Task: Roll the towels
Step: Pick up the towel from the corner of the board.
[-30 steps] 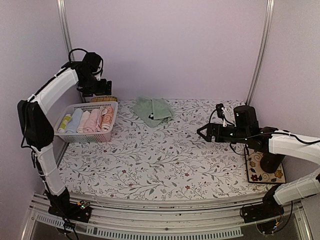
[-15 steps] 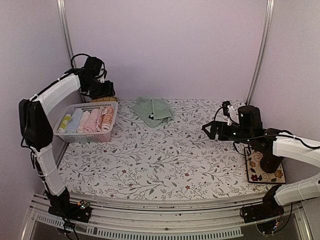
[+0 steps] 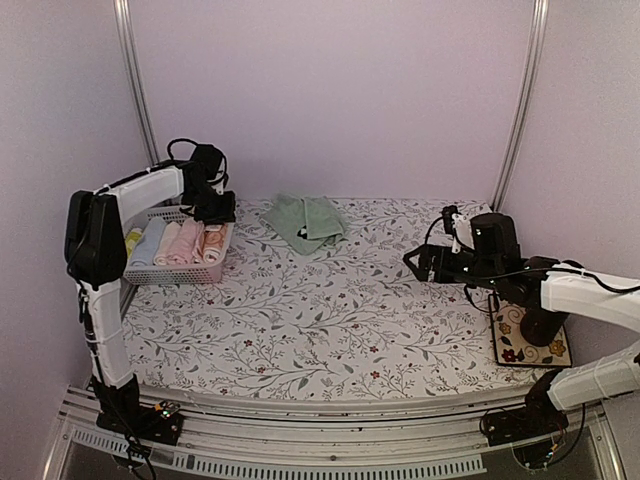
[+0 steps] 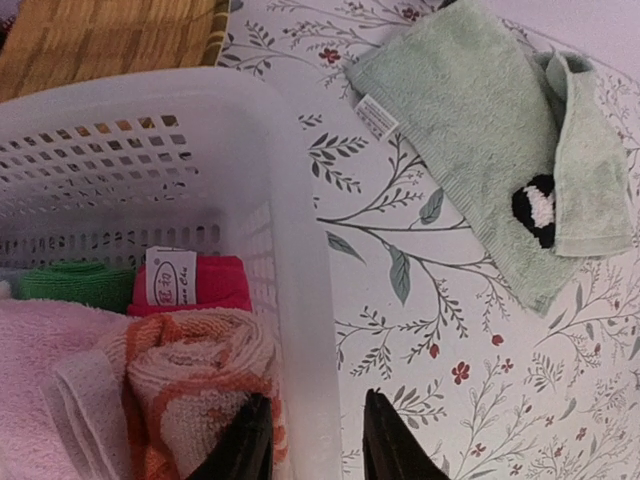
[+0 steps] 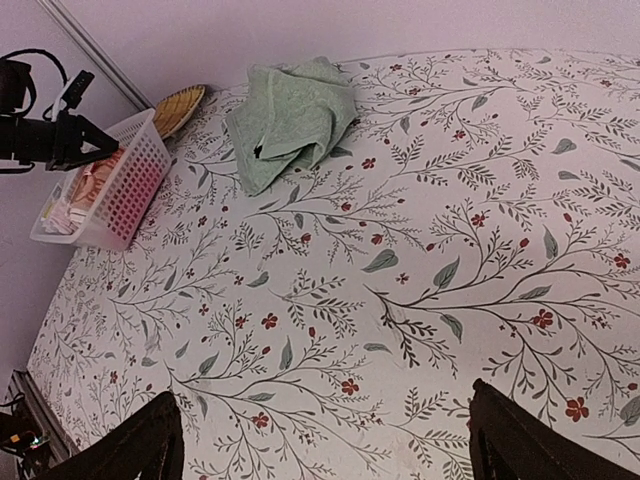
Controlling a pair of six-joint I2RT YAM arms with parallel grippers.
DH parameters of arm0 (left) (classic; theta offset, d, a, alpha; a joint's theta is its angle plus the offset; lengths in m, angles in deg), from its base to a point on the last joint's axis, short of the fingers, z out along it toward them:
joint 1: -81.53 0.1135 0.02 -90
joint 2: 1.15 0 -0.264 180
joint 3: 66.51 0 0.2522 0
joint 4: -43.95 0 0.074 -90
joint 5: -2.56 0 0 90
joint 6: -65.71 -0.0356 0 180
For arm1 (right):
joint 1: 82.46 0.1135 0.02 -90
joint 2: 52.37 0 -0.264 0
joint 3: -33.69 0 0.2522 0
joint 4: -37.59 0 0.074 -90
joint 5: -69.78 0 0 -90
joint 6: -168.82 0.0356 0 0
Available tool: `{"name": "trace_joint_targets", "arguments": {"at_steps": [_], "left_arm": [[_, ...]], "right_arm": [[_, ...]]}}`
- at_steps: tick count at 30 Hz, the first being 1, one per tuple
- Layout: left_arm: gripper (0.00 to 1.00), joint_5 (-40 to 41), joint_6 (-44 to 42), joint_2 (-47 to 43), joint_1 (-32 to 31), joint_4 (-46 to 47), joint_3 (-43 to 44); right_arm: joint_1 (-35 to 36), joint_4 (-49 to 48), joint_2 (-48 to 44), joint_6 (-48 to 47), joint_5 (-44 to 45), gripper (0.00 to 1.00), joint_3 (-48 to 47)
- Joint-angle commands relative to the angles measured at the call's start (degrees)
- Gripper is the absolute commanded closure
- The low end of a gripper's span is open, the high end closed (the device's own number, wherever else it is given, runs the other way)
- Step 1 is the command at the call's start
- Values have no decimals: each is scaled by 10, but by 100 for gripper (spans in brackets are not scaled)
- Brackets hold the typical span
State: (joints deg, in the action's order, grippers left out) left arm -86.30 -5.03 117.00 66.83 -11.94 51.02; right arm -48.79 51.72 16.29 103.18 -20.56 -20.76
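Green and crumpled, the mint towel (image 3: 305, 220) is lying unrolled far across the counter (image 3: 330, 330) while the orange towel (image 4: 180, 400) is sitting rolled in the white lattice basket (image 4: 290, 250), left fingers (image 4: 250, 445) straddling its wall (gripping, I cannot tell), right fingers (image 5: 140, 445) gaping; flattening the mint towel is coming next, I reckon.

Legend: I make out two white sewn-in tags. The first tag (image 4: 168, 276) sits on a folded red cloth (image 4: 215, 285) inside the white plastic lattice basket (image 4: 295, 230); its dark characters are unreadable. The second tag (image 4: 377, 117) edges the pale mint green towel (image 4: 470, 130); its print is too small to read.
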Motion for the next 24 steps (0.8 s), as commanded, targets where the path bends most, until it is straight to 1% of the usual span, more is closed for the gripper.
{"name": "trace_joint_targets", "arguments": {"at_steps": [1,4,7,8,10,13,19,24], "left_arm": [[62,29,7,-2,-2,9,-12],[37,26,-1,-21,-8,39,-3],[11,43,-12,-34,-29,59,31],[5,45,-15,-35,-38,65,44],[3,31,-16,-28,-53,77,66],[3,-6,-6,4,-79,91,101],[3,-62,30,113,-125,130,168],[4,-124,76,212,-127,189,217]], "right_arm": [[-1,-2,5,-7,16,1,0],[-1,-2,0,-13,28,1,1],[-1,-2,-4,-21,46,1,3],[-1,0,-5,-19,56,1,6],[-1,3,-4,-1,83,1,14],[-2,-6,-1,7,84,1,17],[-2,3,2,-2,114,1,2],[-2,5,-4,2,97,1,-3]]}}
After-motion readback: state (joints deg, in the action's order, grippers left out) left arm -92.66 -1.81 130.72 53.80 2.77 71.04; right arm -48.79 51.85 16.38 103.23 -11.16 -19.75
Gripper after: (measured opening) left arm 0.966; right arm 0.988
